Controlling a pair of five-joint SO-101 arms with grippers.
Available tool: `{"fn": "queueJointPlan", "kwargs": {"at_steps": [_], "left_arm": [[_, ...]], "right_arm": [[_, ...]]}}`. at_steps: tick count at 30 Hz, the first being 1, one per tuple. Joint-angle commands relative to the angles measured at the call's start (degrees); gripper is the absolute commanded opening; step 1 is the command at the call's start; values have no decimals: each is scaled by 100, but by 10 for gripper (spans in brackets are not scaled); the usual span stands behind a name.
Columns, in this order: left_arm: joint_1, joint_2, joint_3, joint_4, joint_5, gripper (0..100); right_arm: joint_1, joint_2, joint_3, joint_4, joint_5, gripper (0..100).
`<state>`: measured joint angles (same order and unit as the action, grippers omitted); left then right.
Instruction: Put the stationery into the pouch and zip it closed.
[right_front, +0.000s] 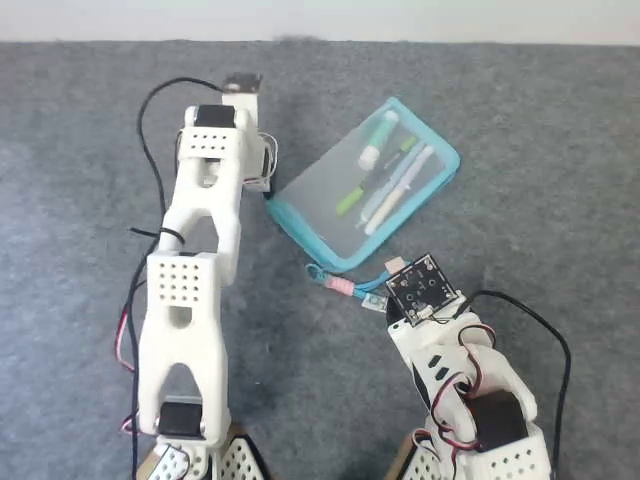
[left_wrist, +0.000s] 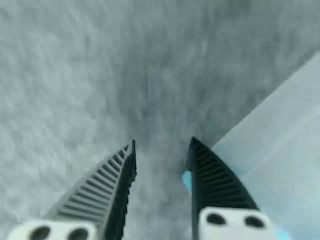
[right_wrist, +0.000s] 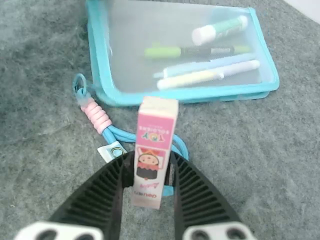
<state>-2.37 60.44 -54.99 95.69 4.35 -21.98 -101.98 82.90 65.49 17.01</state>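
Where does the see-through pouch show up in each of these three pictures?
High view: the pouch lies on the grey mat, between the two arms.
Left wrist view: the pouch sits beside one finger of the left pincer.
Right wrist view: it lies beyond the eraser held in the right pincer.
Shared landmark: its teal trim.

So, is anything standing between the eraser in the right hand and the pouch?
Only the blue cord lies flat on the carpet between the eraser, held in the right hand, and the pouch. Nothing upright blocks the way.
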Motion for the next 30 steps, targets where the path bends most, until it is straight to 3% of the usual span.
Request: {"fn": "queueJointPlan", "kwargs": {"at_steps": [1, 10, 18, 25, 30], "left_arm": [[185, -18, -145, 519, -378, 141], [958, -1398, 1833, 422, -1424, 120], [1486, -2919, 3116, 369, -1653, 119], [589, -4695, 3143, 62, -1231, 122], [-149, -5758, 3741, -264, -677, 122]], "right_arm": [[-48, 40, -88, 31, 0, 12], [-48, 40, -88, 22, 9, 12], [-66, 48, -88, 101, 211, 12], [-66, 145, -149, 92, 404, 12], [-145, 1719, -993, -92, 791, 12]]}}
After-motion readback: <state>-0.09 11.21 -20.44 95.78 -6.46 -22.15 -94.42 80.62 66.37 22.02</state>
